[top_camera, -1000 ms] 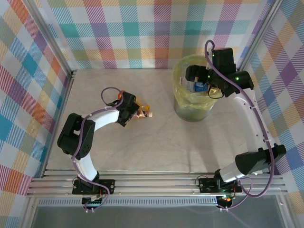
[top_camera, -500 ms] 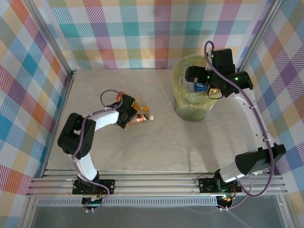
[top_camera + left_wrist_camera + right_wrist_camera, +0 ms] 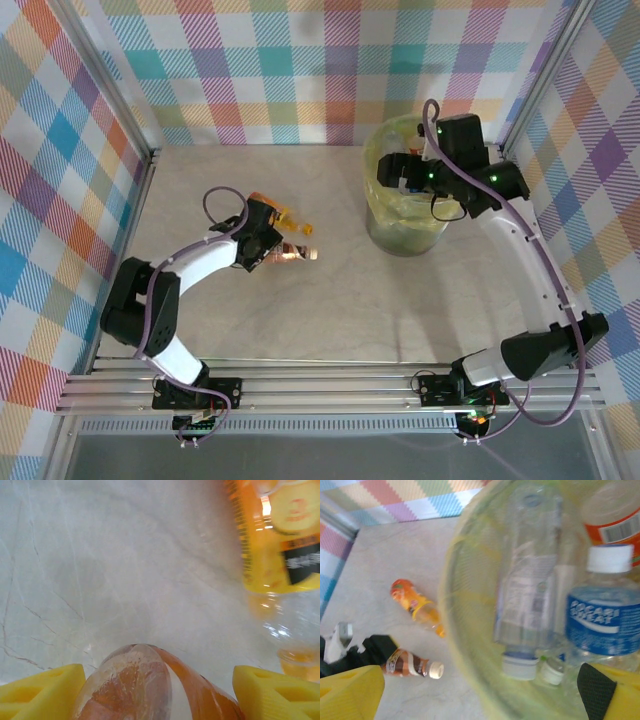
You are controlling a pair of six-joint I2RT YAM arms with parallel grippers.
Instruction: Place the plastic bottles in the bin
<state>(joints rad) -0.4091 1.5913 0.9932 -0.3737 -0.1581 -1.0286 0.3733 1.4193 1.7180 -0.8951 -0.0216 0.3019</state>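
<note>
My left gripper (image 3: 264, 246) is shut on a brown bottle (image 3: 293, 252) with a white cap, low over the table left of centre. In the left wrist view the brown bottle (image 3: 150, 685) fills the gap between the yellow fingers (image 3: 42, 692). An orange-and-yellow bottle (image 3: 283, 215) lies on the table just behind it, and in the left wrist view the orange bottle (image 3: 280, 535) is at top right. The bin (image 3: 378, 205), lined with a yellow-green bag, stands at the right rear. My right gripper (image 3: 395, 170) hangs open over the bin's mouth, holding nothing.
Inside the bin (image 3: 452, 605) lie a clear bottle (image 3: 530, 580), a blue-labelled bottle (image 3: 602, 620) and an orange-labelled one (image 3: 615, 515). Checked walls close the back and sides. A metal rail (image 3: 330, 385) runs along the near edge.
The left arm has drawn back slightly and shifted the brown bottle slightly nearer, away from the orange bottle. The right gripper has slid left over the bin.
</note>
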